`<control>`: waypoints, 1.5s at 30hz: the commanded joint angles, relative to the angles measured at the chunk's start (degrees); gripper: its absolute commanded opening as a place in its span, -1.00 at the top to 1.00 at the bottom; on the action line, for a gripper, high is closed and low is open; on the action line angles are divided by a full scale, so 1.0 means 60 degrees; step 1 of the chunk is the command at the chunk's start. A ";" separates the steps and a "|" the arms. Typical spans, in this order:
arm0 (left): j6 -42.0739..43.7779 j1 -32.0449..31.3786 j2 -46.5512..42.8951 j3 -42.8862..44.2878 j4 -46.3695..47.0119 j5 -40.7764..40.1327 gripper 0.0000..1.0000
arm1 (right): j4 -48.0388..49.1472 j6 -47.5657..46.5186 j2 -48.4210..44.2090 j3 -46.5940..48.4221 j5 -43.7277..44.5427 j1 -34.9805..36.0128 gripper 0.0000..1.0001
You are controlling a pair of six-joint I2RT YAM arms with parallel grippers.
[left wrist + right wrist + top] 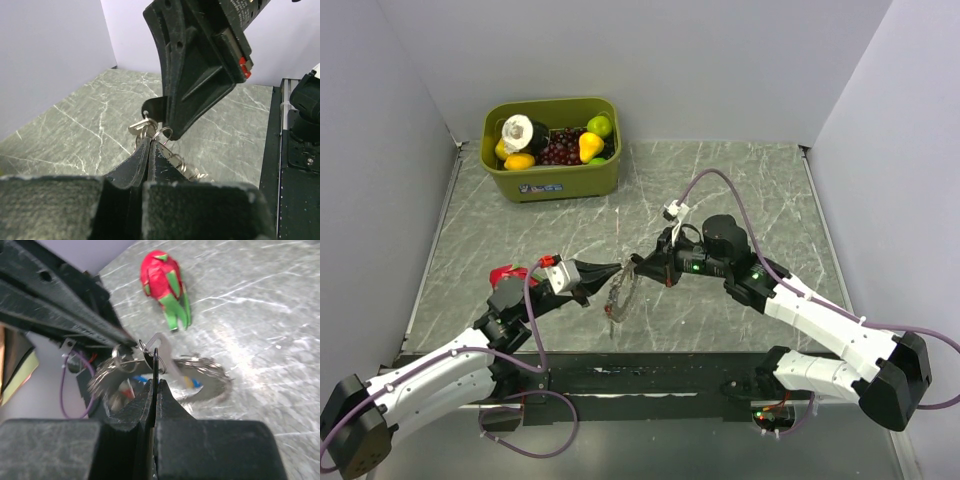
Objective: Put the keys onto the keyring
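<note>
The keyring (620, 296) hangs as a limp grey loop above the table between my two grippers. My left gripper (611, 270) is shut on it; in the left wrist view the closed fingertips (149, 140) pinch small metal rings (165, 134) of the keyring. My right gripper (636, 264) meets it from the right, shut on a thin dark key (156, 367) seen edge-on. A small ring passes through that key's top. The blurred keyring (200, 371) swings behind, with yellow, blue and red key heads (190, 382) showing. The right gripper's body (195, 65) fills the top of the left wrist view.
A green bin (560, 182) of toy fruit stands at the back left. A red and green toy fruit (505, 274) lies by the left arm, also visible from the right wrist (165, 287). Grey walls close in both sides; a black rail (640, 375) runs along the near edge.
</note>
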 commanded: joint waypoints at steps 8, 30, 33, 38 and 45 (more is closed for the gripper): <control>0.0307 -0.0012 -0.0404 0.0051 0.0259 0.0156 0.98 | 0.0802 -0.0176 -0.0509 -0.0494 -0.0733 -0.0051 1.00; -0.0059 -0.0026 -0.0961 -0.0989 0.1063 -0.0401 0.98 | 0.1916 -0.0556 0.0209 -0.1504 -0.1245 -0.0051 0.11; -0.0132 -0.0026 -0.0917 -0.1136 0.1239 -0.0416 0.98 | 0.1947 -0.0585 0.0326 -0.1578 -0.1260 -0.0051 -0.07; -0.0147 -0.0026 -0.0990 -0.1297 0.1285 -0.0344 0.98 | 0.1772 -0.0892 -0.0024 -0.1607 -0.1114 -0.0066 -0.56; 0.0028 -0.0012 -0.1268 -0.1253 0.1050 0.0081 0.98 | 0.1698 -0.1187 -0.0802 -0.1374 -0.0513 -0.0168 -0.71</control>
